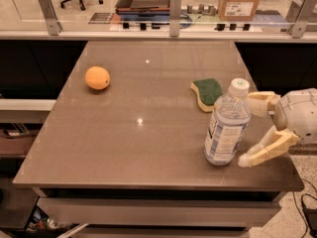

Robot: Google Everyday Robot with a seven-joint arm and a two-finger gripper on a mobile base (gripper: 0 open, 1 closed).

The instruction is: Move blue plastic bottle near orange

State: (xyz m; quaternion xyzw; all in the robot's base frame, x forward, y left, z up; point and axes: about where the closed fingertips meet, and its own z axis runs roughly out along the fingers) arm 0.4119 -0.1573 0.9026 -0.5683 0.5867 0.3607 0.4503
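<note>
The blue plastic bottle (226,127) stands upright near the table's front right, with a white cap and a white-and-blue label. The orange (97,78) sits on the table at the left, far from the bottle. My gripper (247,130) comes in from the right edge and is open. One finger (258,103) reaches behind the bottle near its neck. The other finger (262,151) points toward the bottle's base at the front. The bottle stands at the fingertips, between them, and is not gripped.
A green-and-yellow sponge (207,92) lies just behind the bottle. The brown table (148,133) has its front edge close to the bottle. A glass rail with metal posts (174,8) runs along the back, with a cardboard box (239,1) behind it.
</note>
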